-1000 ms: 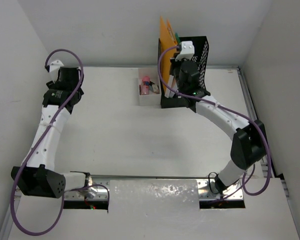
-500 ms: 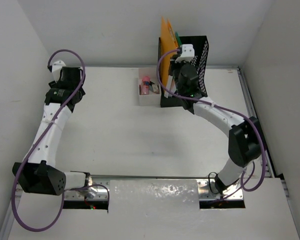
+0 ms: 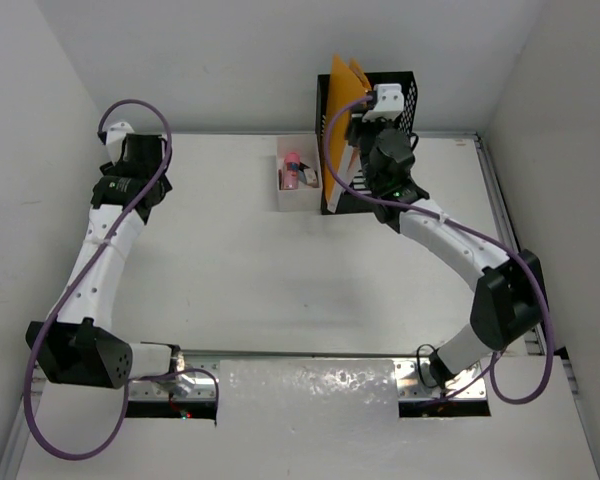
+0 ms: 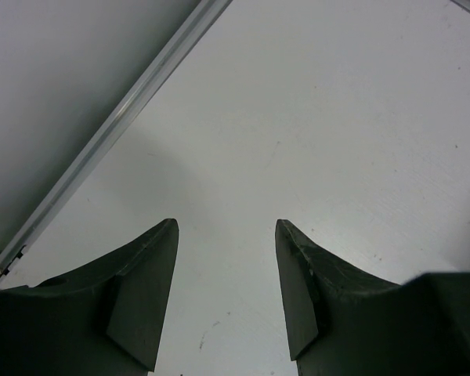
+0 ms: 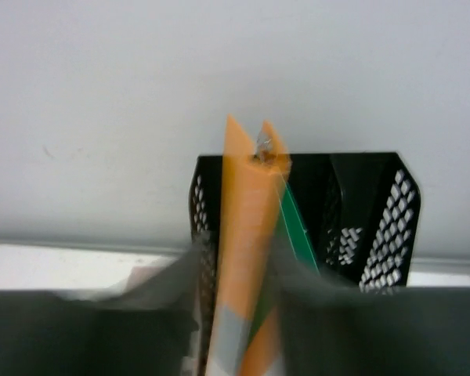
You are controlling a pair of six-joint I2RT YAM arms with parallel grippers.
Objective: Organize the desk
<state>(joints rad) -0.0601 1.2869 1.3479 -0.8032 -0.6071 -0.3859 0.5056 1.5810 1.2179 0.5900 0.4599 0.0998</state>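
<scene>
The desk [image 3: 250, 270] is a white tabletop with metal rails. At its back stands a black mesh file holder [image 3: 402, 95] [image 5: 376, 223] with an orange folder [image 3: 342, 95] [image 5: 247, 204] and a green folder [image 5: 299, 231] upright inside. My right gripper [image 3: 368, 125] [image 5: 239, 254] is open, one blurred finger on each side of the orange folder; a gap shows on the left side. My left gripper [image 3: 130, 160] [image 4: 225, 227] hangs open over bare desk at the far left, with nothing between its fingers.
A small white open box [image 3: 298, 190] holding a pink item [image 3: 291, 170] sits just left of the file holder. A metal rail [image 4: 117, 133] and the white wall run close beside my left gripper. White walls enclose the desk.
My right gripper has opened from shut and shifted slightly right at the file holder; the orange folder's top has tipped right with it. The left arm has barely moved.
</scene>
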